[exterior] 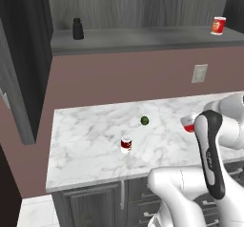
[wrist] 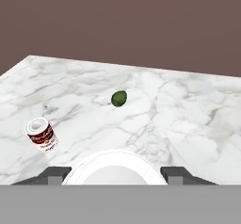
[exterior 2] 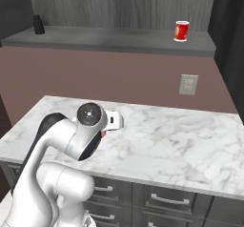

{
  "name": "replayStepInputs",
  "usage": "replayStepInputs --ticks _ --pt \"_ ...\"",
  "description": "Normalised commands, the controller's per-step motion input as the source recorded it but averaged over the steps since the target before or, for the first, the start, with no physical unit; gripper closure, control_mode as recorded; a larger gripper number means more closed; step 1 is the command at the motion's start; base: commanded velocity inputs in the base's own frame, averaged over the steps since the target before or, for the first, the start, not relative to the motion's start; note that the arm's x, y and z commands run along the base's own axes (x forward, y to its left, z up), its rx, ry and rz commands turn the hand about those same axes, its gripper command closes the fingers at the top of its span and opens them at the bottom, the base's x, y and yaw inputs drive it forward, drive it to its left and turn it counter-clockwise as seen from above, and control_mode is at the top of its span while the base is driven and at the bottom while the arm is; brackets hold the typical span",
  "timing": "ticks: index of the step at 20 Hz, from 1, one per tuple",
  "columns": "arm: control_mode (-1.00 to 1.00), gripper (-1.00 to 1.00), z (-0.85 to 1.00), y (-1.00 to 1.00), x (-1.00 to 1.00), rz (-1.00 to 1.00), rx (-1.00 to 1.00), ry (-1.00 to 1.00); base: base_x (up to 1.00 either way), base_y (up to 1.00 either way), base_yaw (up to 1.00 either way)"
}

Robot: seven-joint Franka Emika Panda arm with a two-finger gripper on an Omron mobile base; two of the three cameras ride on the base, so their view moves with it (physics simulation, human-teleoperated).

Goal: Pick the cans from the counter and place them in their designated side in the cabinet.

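Marble counter [exterior: 86, 140] below, grey cabinet [exterior: 143, 2] above, one can already on its shelf.
Gripper [wrist: 115, 173] is closed on a red can [exterior: 188, 123] at right of the left base view. Banded can [exterior: 126, 144] stands at counter centre, near the green ball [exterior: 145, 120]. I think the held can may slip when lifted, or strike the shelf edge.

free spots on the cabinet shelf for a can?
Long bare stretch of shelf between the black bottle at its left end and the red can at its right end. Only the two ends are taken.
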Motion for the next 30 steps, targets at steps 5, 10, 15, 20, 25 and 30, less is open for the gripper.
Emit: replayStepInputs --ticks 5,10,15,20,25,30 --pt "-1.0 1.0 0.36 -0.19 -0.29 0.0 0.0 0.0 0.0 0.0 0.0" --pt "-1.0 1.0 0.37 -0.12 -0.15 0.0 0.0 0.0 0.0 0.0 0.0" --pt "-1.0 1.0 0.34 -0.08 0.02 0.0 0.0 0.0 0.0 0.0 0.0" --pt "-1.0 1.0 0.4 -0.04 0.02 0.0 0.0 0.0 0.0 0.0 0.0" --pt "-1.0 1.0 0.41 -0.1 -0.07 0.0 0.0 -0.01 0.0 0.0 0.0" --pt "-1.0 1.0 0.4 -0.07 -0.05 0.0 0.0 -0.08 0.0 0.0 0.0"
